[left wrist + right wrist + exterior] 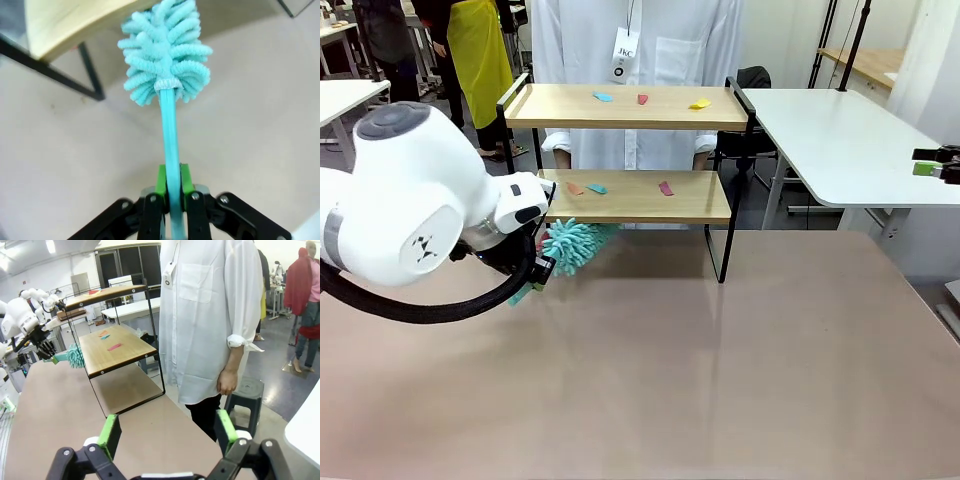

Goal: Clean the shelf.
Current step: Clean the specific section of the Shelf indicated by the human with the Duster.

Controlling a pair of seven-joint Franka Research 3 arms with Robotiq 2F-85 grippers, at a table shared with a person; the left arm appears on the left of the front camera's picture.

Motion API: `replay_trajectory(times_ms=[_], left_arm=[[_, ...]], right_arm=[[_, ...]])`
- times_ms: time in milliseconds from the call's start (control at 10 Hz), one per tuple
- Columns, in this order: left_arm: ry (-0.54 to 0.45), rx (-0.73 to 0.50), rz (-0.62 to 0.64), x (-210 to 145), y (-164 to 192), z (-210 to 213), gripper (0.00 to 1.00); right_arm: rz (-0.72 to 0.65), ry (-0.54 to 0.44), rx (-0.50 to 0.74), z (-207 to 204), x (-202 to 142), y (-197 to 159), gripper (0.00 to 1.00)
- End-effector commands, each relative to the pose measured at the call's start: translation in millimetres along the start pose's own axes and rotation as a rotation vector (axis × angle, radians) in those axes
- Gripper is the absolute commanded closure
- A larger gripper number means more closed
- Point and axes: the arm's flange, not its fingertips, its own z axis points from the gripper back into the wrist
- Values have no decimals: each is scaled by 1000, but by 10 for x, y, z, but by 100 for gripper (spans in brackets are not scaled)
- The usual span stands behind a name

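Observation:
The shelf (pixel 620 106) stands at the table's far side, two light wooden boards in a black frame. Small coloured scraps lie on both: a yellow one (pixel 700 103) on top and a red one (pixel 665 188) below. My left gripper (pixel 532 266) is shut on the handle of a teal fluffy duster (pixel 570 246), whose head sits just below the lower board's left front corner. In the left wrist view the fingers (pixel 160 182) clamp the duster's handle (pixel 170 135), and the shelf's board (pixel 70 22) is beyond. My right gripper (pixel 167 432) is open and empty, off to the far right (pixel 932 168).
A person in a white shirt (pixel 630 40) stands right behind the shelf. A white table (pixel 840 140) lies at the back right. The beige table top (pixel 700 360) spreads out in front of the shelf. A stool (pixel 245 395) stands beside the person.

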Motion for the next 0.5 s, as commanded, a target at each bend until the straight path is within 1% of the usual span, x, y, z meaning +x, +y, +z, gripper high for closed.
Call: replay_trajectory(times_ms=[0,200,300,400], left_arm=[[47,-157,-147,-369,334,262,87],[62,-235,-261,-429,446,294,87],[69,-250,-316,-466,511,344,87],[81,-291,-393,-485,562,399,87]], right_arm=[[4,-3,2,-15,24,13,0],[4,-3,2,-15,24,13,0],[4,-3,2,-15,24,13,0],[4,-3,2,-15,24,13,0]])
